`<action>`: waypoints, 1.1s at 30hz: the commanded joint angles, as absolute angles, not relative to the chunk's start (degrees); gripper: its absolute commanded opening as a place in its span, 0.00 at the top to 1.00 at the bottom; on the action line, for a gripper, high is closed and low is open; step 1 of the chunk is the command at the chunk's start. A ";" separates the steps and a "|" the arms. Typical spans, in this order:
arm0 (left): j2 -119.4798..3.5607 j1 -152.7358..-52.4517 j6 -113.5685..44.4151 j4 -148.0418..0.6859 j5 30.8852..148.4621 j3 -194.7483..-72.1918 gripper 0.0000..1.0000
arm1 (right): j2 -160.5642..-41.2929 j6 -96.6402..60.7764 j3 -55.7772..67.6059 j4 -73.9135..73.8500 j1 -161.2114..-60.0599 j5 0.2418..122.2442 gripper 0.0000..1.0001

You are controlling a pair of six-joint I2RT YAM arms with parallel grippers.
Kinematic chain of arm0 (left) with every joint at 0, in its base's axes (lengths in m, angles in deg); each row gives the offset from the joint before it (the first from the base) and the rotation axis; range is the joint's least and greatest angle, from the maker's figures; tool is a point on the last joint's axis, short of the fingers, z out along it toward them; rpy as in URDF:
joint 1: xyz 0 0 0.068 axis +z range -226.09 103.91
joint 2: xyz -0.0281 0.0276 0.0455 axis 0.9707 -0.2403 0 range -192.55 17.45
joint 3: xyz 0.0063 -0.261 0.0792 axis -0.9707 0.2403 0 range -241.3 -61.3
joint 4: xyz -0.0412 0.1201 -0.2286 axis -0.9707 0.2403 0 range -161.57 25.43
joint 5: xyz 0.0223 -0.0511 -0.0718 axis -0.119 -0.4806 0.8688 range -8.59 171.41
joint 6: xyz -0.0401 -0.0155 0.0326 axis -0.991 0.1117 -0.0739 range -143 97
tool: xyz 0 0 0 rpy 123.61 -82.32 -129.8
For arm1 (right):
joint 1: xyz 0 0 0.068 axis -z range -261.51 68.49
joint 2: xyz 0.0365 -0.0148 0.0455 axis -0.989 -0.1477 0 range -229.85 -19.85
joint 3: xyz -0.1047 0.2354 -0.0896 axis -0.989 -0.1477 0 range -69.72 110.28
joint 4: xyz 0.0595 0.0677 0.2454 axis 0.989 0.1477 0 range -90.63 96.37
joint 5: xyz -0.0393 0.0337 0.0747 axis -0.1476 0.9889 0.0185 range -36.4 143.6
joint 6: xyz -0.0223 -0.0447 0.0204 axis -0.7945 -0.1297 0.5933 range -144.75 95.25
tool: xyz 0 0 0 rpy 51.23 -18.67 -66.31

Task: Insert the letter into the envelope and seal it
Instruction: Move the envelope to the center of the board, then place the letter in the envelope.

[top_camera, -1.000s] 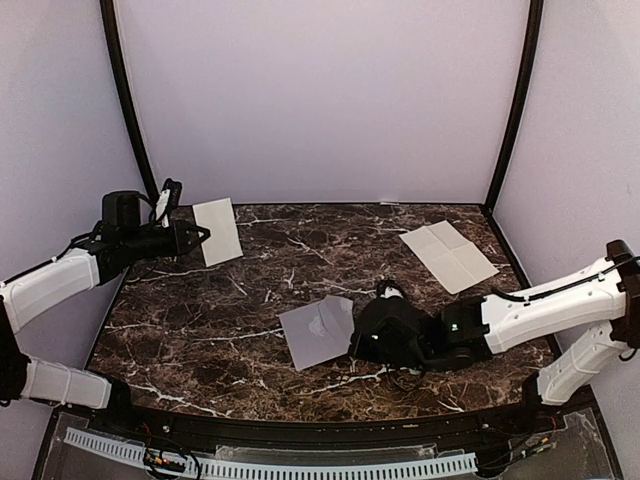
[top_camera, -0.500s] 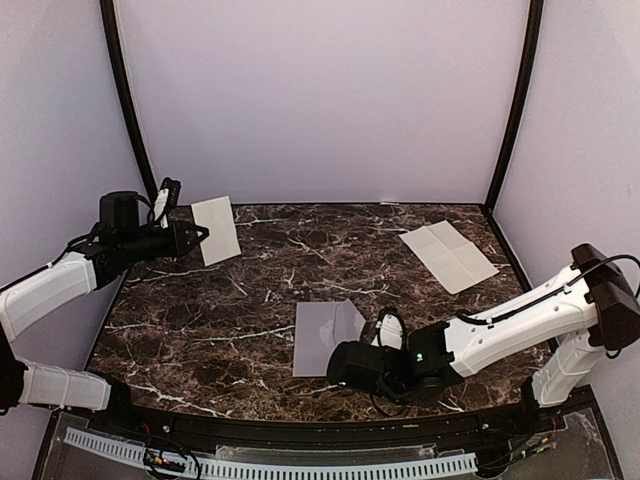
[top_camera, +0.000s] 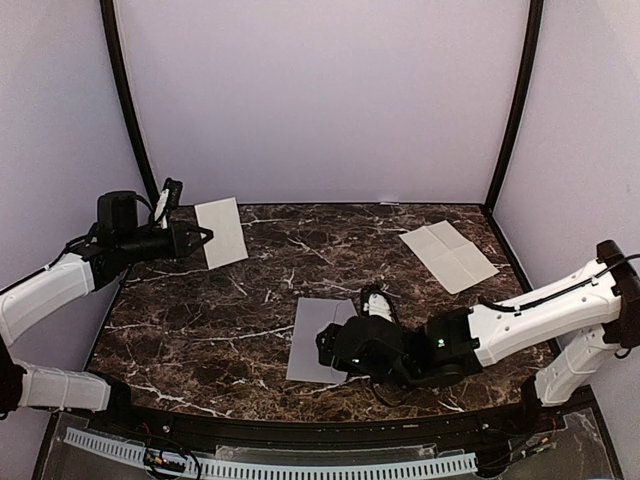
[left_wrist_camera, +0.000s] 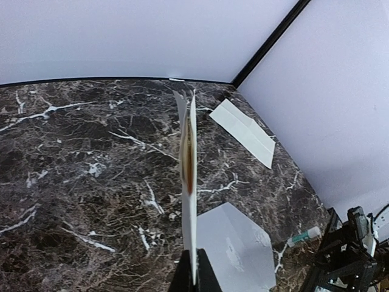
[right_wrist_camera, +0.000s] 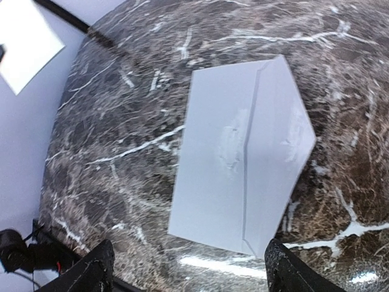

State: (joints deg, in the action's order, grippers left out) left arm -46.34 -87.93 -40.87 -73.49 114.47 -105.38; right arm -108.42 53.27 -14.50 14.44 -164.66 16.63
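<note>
— Looking from up top, what is the left claw point(top_camera: 203, 239) doing?
— It is pinched tight on a white paper point(top_camera: 222, 232), up off the table point(top_camera: 180, 320), at the far left corner.
— And the other paper?
— It lies flat on the table at the far right, well away from both claws.
— And the right claw point(top_camera: 333, 347)?
— It is low over the right side of the grey envelope point(top_camera: 305, 345), near the front.
— What does the left wrist camera see?
— The white paper point(left_wrist_camera: 189, 182) stands on its edge, gripped at the bottom. The other paper lies past it.
— And the right wrist camera?
— The fingers point(right_wrist_camera: 94, 271) are spread wide, with nothing in them. The grey envelope point(right_wrist_camera: 237, 164) lies under them, flap open.
</note>
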 commanded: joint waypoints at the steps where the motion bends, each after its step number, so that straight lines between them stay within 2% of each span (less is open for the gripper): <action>1: -40.89 -90.95 -47.43 -72.37 123.83 -105.30 1.00 | -103.12 34.53 -12.22 6.07 -160.91 26.72 0.18; 8: -31.85 -105.04 -60.35 -77.05 124.17 -99.58 1.00 | -97.97 21.12 -10.18 1.29 -154.43 44.67 0.16; 15: -30.51 -117.22 -66.24 -82.60 124.23 -99.71 1.00 | -92.02 18.69 -14.45 -13.07 -150.28 63.11 0.13; 18: -31.88 -120.74 -67.26 -84.68 124.13 -101.23 1.00 | -91.65 17.36 -13.73 -13.80 -150.24 66.28 0.14; 25: -35.30 -126.52 -67.66 -90.06 122.60 -104.36 1.00 | -90.25 18.15 -14.81 -14.51 -150.23 65.41 0.14; 27: -35.47 -126.77 -67.67 -90.94 122.24 -104.44 1.00 | -89.40 19.34 -16.33 -17.27 -150.24 66.22 0.20; 31: -36.18 -126.85 -67.20 -90.12 121.26 -105.04 1.00 | -88.91 21.84 -19.19 -22.91 -150.24 68.52 0.50; 33: -36.62 -126.93 -67.29 -90.31 120.97 -105.10 1.00 | -89.28 22.40 -19.27 -23.33 -150.24 69.31 0.57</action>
